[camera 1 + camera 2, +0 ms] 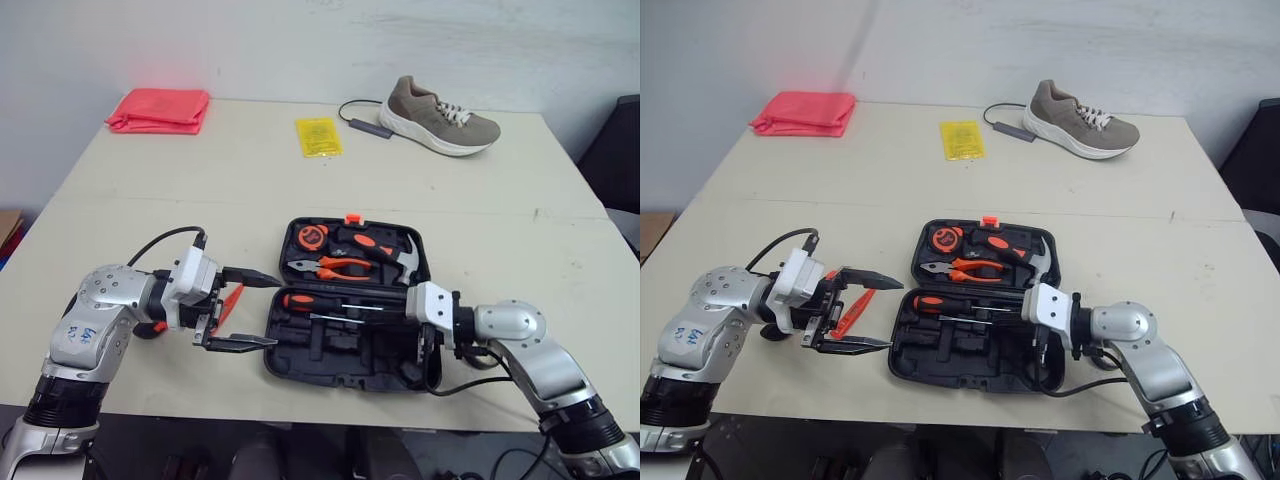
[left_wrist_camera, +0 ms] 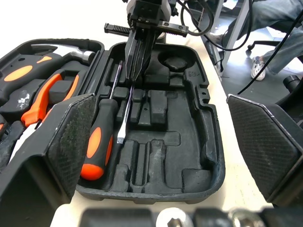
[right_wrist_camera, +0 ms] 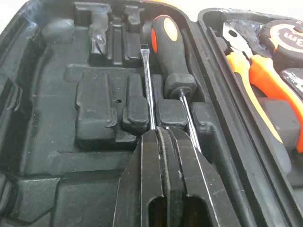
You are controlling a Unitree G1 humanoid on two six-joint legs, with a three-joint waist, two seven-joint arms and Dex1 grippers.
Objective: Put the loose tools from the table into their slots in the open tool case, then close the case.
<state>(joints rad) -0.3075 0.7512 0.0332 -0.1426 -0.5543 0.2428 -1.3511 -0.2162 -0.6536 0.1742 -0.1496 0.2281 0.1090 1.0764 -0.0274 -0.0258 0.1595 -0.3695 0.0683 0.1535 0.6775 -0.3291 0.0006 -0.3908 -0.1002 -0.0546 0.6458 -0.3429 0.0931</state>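
Observation:
The black tool case (image 1: 340, 378) lies open near the table's front edge. Its far half holds a tape measure (image 1: 313, 237), orange-handled pliers (image 1: 335, 266) and a hammer (image 1: 385, 248). In the near half an orange-and-black screwdriver (image 3: 168, 47) lies in a slot. Beside it rests a thin flat screwdriver blade (image 3: 148, 80), and my right gripper (image 3: 163, 130) is shut on its end, low over the case's right part. My left gripper (image 1: 262, 310) stands open just left of the case. An orange tool (image 1: 230, 305) lies on the table between its fingers (image 2: 71, 137).
At the table's far side lie a pink cloth (image 1: 160, 110), a yellow packet (image 1: 318, 136) and a grey shoe (image 1: 440, 115) with a dark cable (image 1: 365, 125) beside it. A person's legs (image 2: 277, 23) show beyond the table in the left wrist view.

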